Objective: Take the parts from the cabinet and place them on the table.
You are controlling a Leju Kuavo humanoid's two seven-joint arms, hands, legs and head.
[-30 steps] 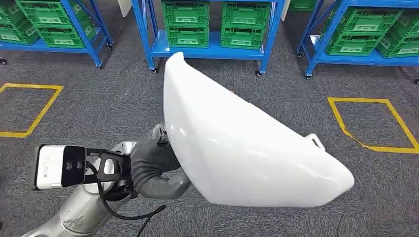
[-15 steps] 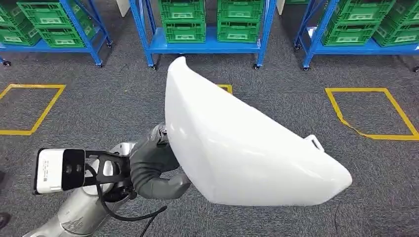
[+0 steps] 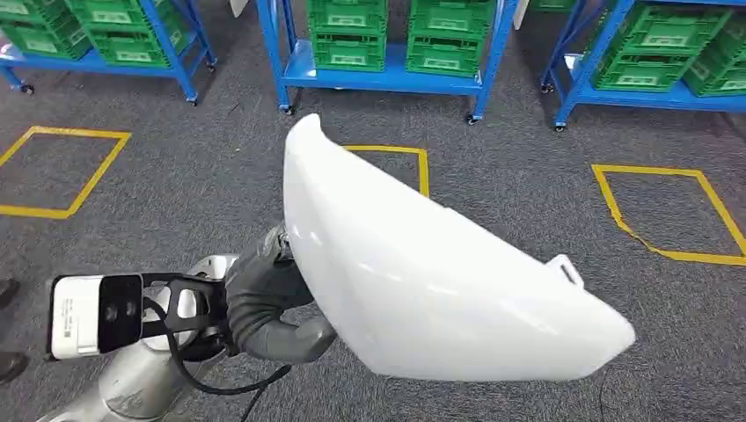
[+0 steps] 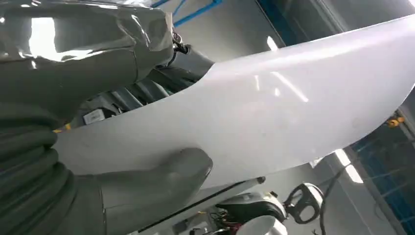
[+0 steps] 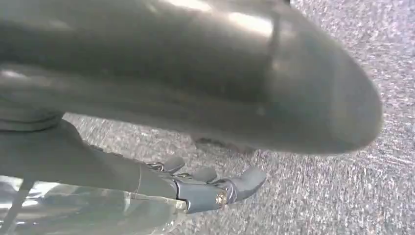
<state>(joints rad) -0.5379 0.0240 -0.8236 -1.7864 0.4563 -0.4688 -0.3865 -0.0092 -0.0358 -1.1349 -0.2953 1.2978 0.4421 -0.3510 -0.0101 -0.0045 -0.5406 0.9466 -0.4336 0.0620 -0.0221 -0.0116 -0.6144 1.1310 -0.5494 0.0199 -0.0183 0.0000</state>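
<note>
A large white curved panel (image 3: 422, 272) hangs in front of me above the grey carpet, its long side running from upper left to lower right. My left hand (image 3: 268, 299) grips it at its near left edge. In the left wrist view the thumb (image 4: 161, 176) presses flat on the panel's (image 4: 274, 112) glossy face. In the right wrist view my right hand's grey thumb looms close to the camera, fingers stretched out, floor showing between them and the thumb.
Blue wheeled racks (image 3: 387, 79) loaded with green crates (image 3: 352, 35) line the far side. Yellow tape squares (image 3: 669, 211) mark the carpet at the right, at the left (image 3: 53, 171) and behind the panel (image 3: 396, 158).
The whole picture has shifted as the camera moved: the racks and the tape squares sit at other places in the frame. My left hand keeps its hold on the panel.
</note>
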